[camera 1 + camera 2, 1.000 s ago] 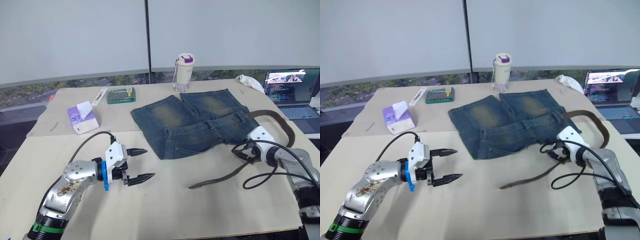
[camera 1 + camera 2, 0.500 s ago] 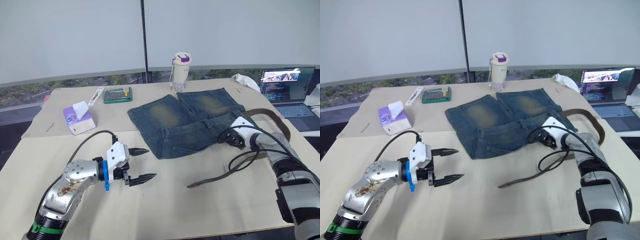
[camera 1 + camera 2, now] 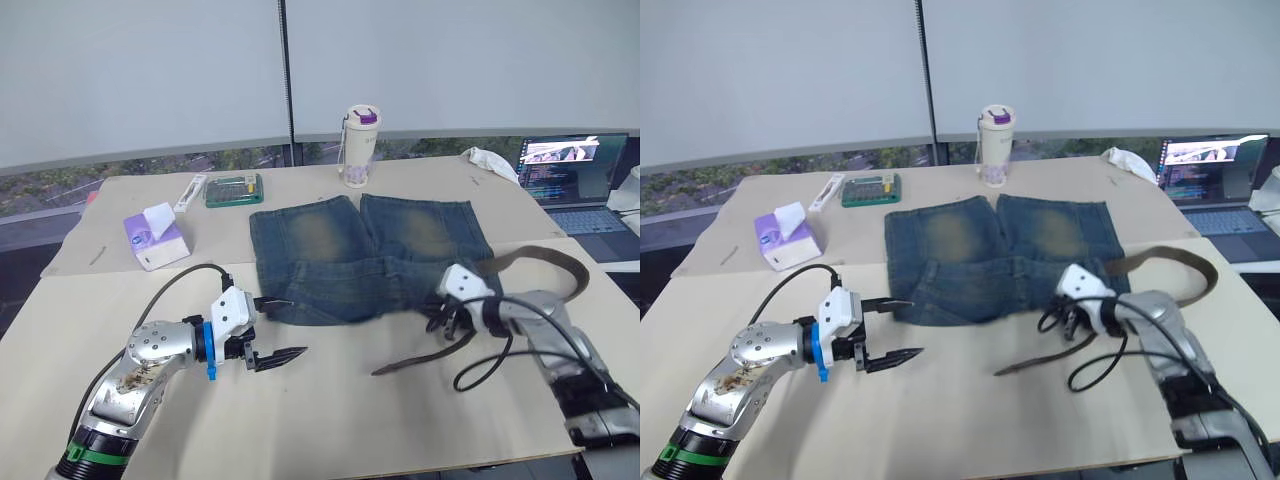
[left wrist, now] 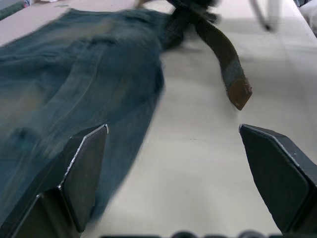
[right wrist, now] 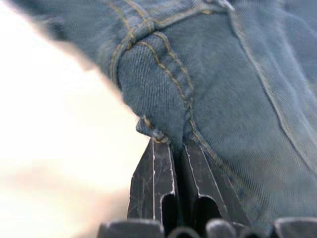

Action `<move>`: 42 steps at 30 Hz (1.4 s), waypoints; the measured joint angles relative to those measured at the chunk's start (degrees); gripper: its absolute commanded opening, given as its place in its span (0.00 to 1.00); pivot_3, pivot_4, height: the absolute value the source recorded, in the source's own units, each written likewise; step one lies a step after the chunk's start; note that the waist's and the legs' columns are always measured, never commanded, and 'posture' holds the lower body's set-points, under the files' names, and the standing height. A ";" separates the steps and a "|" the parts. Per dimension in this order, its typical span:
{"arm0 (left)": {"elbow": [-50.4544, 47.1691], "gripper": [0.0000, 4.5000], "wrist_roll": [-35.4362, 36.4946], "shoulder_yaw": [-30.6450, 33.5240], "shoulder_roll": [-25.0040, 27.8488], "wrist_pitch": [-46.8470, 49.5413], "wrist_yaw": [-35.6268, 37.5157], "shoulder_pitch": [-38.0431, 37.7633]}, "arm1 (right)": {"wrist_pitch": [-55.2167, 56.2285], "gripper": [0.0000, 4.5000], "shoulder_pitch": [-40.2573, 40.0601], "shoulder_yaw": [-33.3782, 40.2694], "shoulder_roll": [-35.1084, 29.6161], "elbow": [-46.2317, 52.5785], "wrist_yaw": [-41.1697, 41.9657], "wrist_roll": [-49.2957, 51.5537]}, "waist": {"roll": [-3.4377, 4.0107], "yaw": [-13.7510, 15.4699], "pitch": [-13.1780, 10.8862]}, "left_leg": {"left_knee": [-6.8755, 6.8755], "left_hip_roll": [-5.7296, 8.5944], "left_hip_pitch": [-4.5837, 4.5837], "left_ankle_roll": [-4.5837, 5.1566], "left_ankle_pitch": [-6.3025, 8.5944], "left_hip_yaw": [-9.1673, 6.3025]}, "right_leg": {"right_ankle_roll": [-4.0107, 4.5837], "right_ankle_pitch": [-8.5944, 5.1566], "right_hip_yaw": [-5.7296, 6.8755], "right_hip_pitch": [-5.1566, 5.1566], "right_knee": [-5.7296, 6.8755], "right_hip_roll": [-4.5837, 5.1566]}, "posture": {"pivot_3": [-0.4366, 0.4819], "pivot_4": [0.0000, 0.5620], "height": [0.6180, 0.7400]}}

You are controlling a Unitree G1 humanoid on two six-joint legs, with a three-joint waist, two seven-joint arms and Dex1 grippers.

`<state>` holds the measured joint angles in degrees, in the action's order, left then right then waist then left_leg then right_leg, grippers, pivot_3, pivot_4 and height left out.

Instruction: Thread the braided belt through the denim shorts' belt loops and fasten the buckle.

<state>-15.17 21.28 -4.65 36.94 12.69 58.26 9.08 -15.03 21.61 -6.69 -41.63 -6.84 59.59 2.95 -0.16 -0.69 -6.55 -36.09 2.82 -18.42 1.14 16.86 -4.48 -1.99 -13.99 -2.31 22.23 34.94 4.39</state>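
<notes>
We see the denim shorts (image 3: 365, 255) lying flat mid-bench. Our right gripper (image 5: 171, 148) has its jaws clamped on a fold of the shorts' near edge. The braided belt (image 3: 520, 262) curves just beside that edge. Our left gripper (image 3: 277, 328) hovers near the shorts' other corner, jaws apart.

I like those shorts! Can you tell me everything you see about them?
The denim shorts are blue with faded yellowish patches on both legs. They lie flat on the tan table, legs pointing towards the bottle. The right gripper pinches a fold of the waistband between its fingers. The braided belt runs from that corner.
</notes>
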 measured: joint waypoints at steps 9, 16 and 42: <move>0.10 1.00 -0.87 -1.09 -0.18 0.03 0.98 0.65 | -8.82 0.01 -14.41 -0.74 -8.48 24.50 1.28 1.23 | -0.12 1.05 -0.08 | -0.14 0.14 -0.01 0.00 0.00 0.00 | -0.05 -0.03 0.11 -0.07 -0.08 0.01 | 0.48 0.27 1.00; 0.59 1.00 -0.93 -2.65 -0.82 -0.17 2.16 1.04 | -15.03 0.47 -13.63 7.96 -7.88 27.94 0.49 10.61 | -0.21 1.35 -0.17 | -0.15 0.16 -0.06 0.00 0.00 -0.01 | -0.05 -0.03 0.10 -0.04 -0.08 0.01 | 0.48 0.27 1.00; -1.57 1.00 -1.48 -6.52 0.05 1.48 5.72 3.94 | -7.78 0.22 -29.98 7.03 -11.27 34.15 -2.76 6.99 | -0.43 1.37 -0.34 | -0.28 0.17 -0.05 0.01 0.01 0.03 | -0.14 -0.07 0.14 -0.11 -0.06 -0.01 | 0.48 0.27 1.00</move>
<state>-16.74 19.80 -11.17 37.00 14.17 63.98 13.02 -22.81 -8.38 0.34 -52.90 27.31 56.83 9.94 -0.59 0.68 -6.89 -36.37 2.99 -18.47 1.16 16.86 -4.45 -2.13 -14.06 -2.18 22.12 34.88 4.38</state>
